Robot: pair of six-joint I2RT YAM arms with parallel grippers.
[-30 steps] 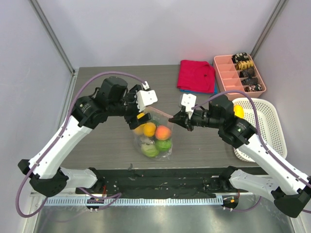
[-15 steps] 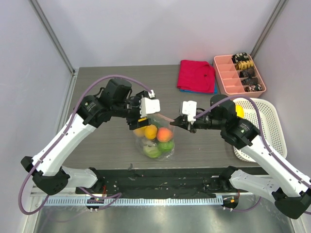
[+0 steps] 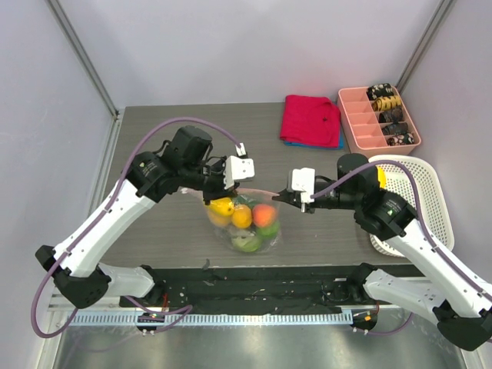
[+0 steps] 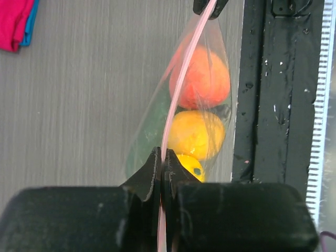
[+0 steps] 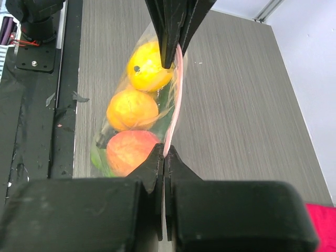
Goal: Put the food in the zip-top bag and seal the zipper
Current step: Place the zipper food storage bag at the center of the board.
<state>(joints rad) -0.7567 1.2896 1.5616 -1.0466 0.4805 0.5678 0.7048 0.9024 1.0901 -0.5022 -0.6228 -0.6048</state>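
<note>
Left gripper (image 4: 161, 157) now pinching zipper (image 4: 181, 77), apparently taut

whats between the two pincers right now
The narrow pale pink zipper strip of the clear plastic bag, stretched from left pincer to right pincer; clearest in the wrist views.

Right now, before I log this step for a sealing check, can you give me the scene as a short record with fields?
left gripper: shut on the zipper, near its middle
right gripper: shut on the zipper, at one end
zipper: stretched straight between both grippers; whether it is sealed cannot be told
zip-top bag: held by its mouth edge
food: inside the bag
right side: red cloth, pink tray, white basket
</note>
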